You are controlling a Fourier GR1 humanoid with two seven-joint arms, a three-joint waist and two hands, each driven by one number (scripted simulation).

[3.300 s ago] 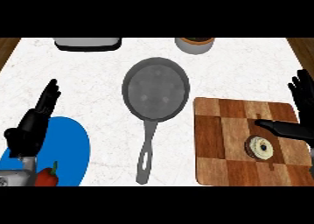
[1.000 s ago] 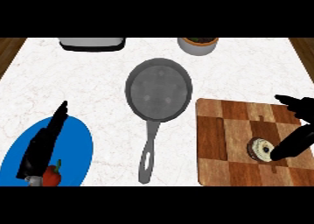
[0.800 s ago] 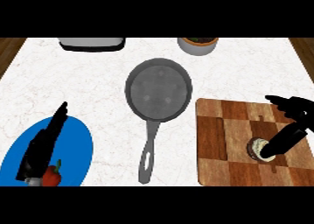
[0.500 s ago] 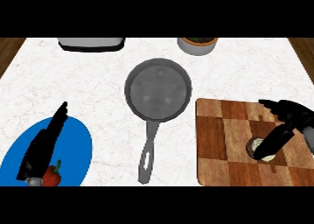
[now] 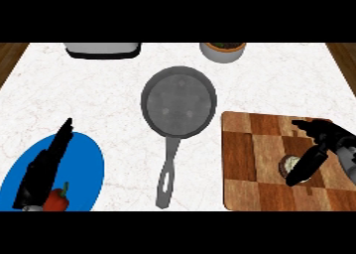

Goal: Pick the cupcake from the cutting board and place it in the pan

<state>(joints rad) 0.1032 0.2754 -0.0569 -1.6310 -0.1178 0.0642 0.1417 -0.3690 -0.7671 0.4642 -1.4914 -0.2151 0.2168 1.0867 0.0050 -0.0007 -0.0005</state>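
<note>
The cupcake (image 5: 289,162), pale-topped with a dark rim, sits on the right half of the wooden cutting board (image 5: 248,163). My right hand (image 5: 328,141) hangs over the board's right side. Its thumb (image 5: 306,165) lies across the cupcake's right edge and hides part of it, while its fingers (image 5: 311,126) arch above, apart from the cupcake. The hand has not closed round anything. The grey pan (image 5: 179,103) lies at the counter's middle, left of the board, with its handle (image 5: 166,176) pointing toward me. My left hand (image 5: 44,169) rests open, edge-on, over a blue plate.
The blue plate (image 5: 84,163) at the lower left carries a red pepper (image 5: 57,198). A grey appliance (image 5: 103,48) and a bowl (image 5: 223,50) stand along the far edge. White counter lies between pan and plate.
My right hand has slid left and down over the board until its thumb covers the cupcake's right edge. Its shape has stayed the same. The left hand has moved slightly left and down in the last second.
</note>
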